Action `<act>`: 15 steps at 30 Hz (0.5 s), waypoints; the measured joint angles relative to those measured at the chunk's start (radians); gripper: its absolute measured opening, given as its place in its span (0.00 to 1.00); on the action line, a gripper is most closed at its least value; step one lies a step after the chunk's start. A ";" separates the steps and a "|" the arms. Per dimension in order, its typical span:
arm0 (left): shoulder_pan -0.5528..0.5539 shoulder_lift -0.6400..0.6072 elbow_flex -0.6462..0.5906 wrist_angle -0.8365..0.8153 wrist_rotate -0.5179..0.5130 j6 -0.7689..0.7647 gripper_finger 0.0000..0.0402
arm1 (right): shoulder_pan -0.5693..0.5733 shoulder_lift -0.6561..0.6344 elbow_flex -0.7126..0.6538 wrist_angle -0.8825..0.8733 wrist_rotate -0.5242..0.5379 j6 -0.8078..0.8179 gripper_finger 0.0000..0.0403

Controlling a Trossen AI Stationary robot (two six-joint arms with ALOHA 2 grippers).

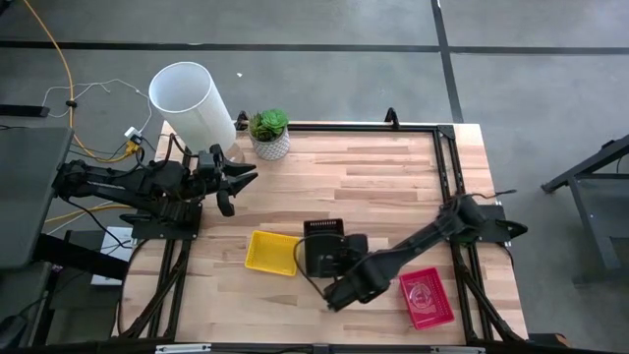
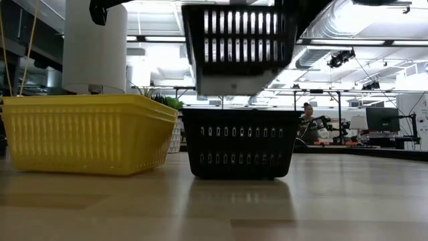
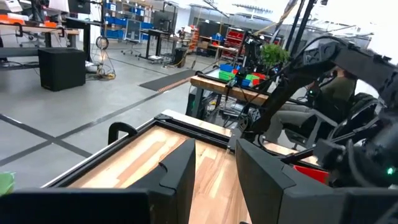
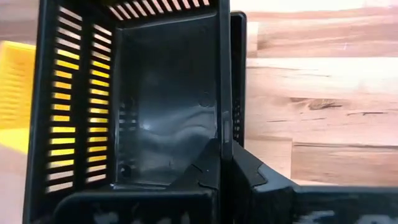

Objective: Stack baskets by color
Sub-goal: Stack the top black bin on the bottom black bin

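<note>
Black basket [image 2: 239, 47] held in the air, right over a second black basket [image 2: 239, 144] on the table.

Right gripper [image 4: 224, 155]: fingers pinched together on the lifted basket's side wall, one inside, one outside; most of the gripper is cut off at the frame edge. From above, arm and basket merge into one dark mass, so the basket's outline is hard to trace there. Lower black basket sits directly beneath the fingers, partly hidden by the held one. Yellow basket [image 1: 271, 253] just beside it, on the side away from the right arm; how many are nested in it cannot be told. Red basket [image 1: 427, 297] to the right of the fingers, near the table [image 1: 373, 187] edge. Left gripper [image 1: 234, 182] well apart by the plant pot [image 1: 269, 135] and white cylinder [image 1: 192, 103], fingers [image 3: 180, 174] apart, holding nothing.
</note>
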 joint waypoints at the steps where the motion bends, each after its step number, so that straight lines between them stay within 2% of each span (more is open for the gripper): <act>1: 0.000 0.000 0.000 0.000 0.000 0.000 0.26 | -0.005 0.011 -0.001 0.002 -0.008 0.001 0.00; 9: 0.000 0.000 0.000 0.000 -0.001 0.000 0.26 | -0.038 0.025 -0.057 0.034 -0.051 -0.010 0.00; 15: 0.000 0.000 0.000 0.001 -0.003 0.000 0.26 | -0.045 0.025 -0.116 0.161 -0.064 -0.049 0.00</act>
